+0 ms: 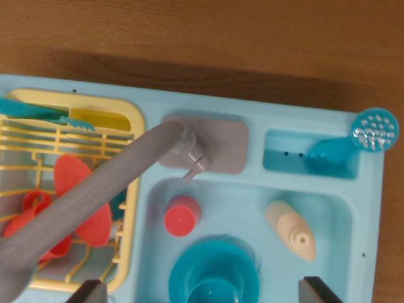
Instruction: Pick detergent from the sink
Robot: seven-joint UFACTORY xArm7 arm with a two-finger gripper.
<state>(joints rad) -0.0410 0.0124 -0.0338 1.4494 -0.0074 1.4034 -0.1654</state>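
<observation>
Cream-coloured, the detergent bottle [290, 230] lies tilted in the sink [338, 208], right of the teal cup [214, 274] in the wrist view. We should shift right, centre over its body and descend squarely. Our gripper [205, 291] hovers above the cup, jaws wide and empty.

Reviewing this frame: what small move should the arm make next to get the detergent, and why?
Probably shift toward the wrist view's right and descend. The cream detergent bottle lies tilted in the sink, right of centre between the open gripper fingertips, while the teal cup sits directly beneath.
</observation>
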